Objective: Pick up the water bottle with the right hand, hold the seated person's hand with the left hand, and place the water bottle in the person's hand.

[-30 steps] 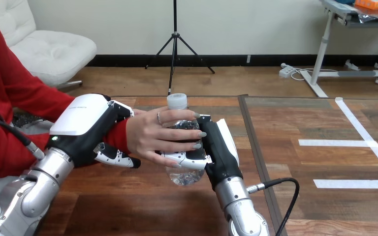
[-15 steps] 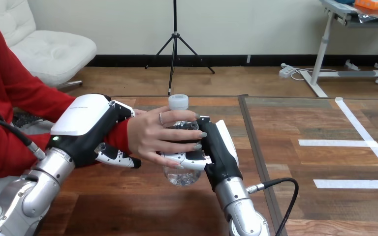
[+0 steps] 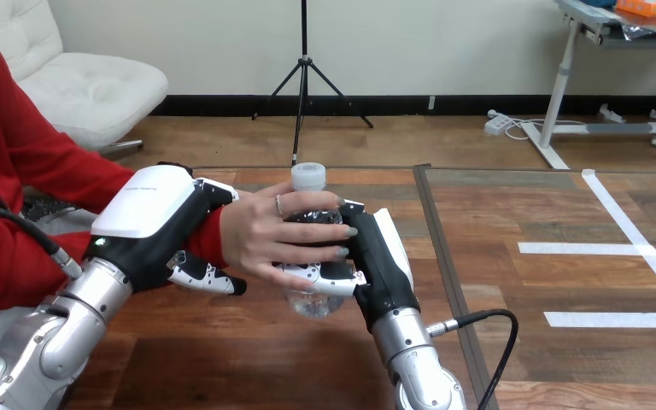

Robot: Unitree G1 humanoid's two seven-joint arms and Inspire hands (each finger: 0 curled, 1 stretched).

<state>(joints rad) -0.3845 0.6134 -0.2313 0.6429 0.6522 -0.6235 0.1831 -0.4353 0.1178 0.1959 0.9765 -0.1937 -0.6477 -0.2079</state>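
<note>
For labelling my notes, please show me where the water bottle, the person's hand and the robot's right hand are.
water bottle (image 3: 309, 178), head view, on its white cap.
person's hand (image 3: 254, 232), head view, on its back.
right hand (image 3: 382, 256), head view, on its black body.

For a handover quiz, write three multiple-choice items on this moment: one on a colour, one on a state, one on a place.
1. The water bottle's cap is: A white; B red; C blue.
2. The water bottle is: A lying down; B upside down; C upright, gripped by the right hand and the person's hand.
3. The left hand is: A on the cap; B round the person's wrist; C on the right hand.
Key: A, a white cap tops it; C, cap up, both hands wrapped round it; B, its fingers curl under that wrist.
</note>
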